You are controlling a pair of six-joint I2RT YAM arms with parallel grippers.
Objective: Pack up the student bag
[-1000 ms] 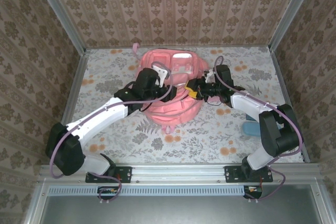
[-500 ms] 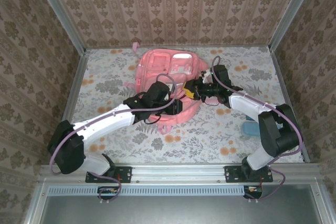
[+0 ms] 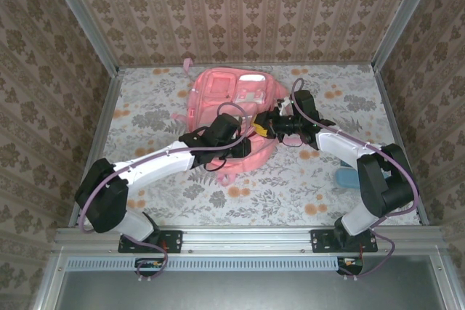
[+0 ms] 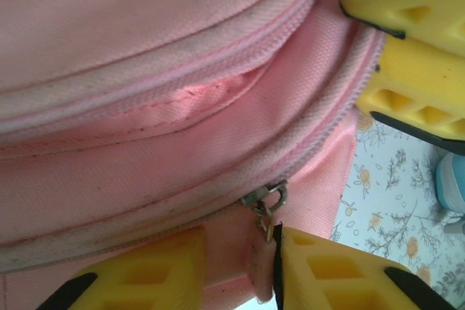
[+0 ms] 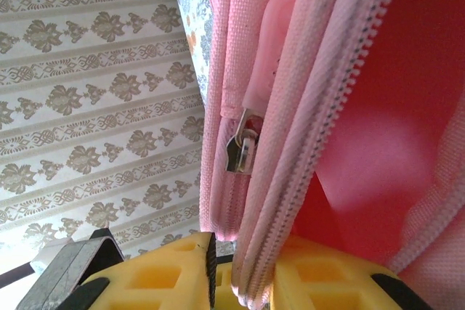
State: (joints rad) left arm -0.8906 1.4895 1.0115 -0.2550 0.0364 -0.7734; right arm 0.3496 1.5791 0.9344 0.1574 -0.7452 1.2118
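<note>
The student bag [image 3: 234, 107], salmon pink, lies flat in the middle of the flowered table. My left gripper [image 3: 243, 147] is at its near edge. In the left wrist view my left gripper [image 4: 240, 252] stands open round the pink zip pull [image 4: 261, 266], which hangs from the metal slider [image 4: 266, 195]. The pull lies against the right finger, with a gap to the left finger. My right gripper [image 3: 263, 127] is at the bag's right side. In the right wrist view my right gripper [image 5: 243, 255] is closing on the bag's zip edge [image 5: 320, 107], beside another slider [image 5: 240, 147].
A small blue thing [image 3: 347, 177] lies on the table by the right arm's elbow. Wallpapered walls and a metal frame [image 3: 102, 117] close in the table on three sides. A pink strap [image 3: 187, 65] trails at the back wall.
My left arm has swung right and down along the bag's near edge, and its jaws have narrowed round the zip pull. The bunched-up bag has settled flatter. The right gripper has hardly moved.
</note>
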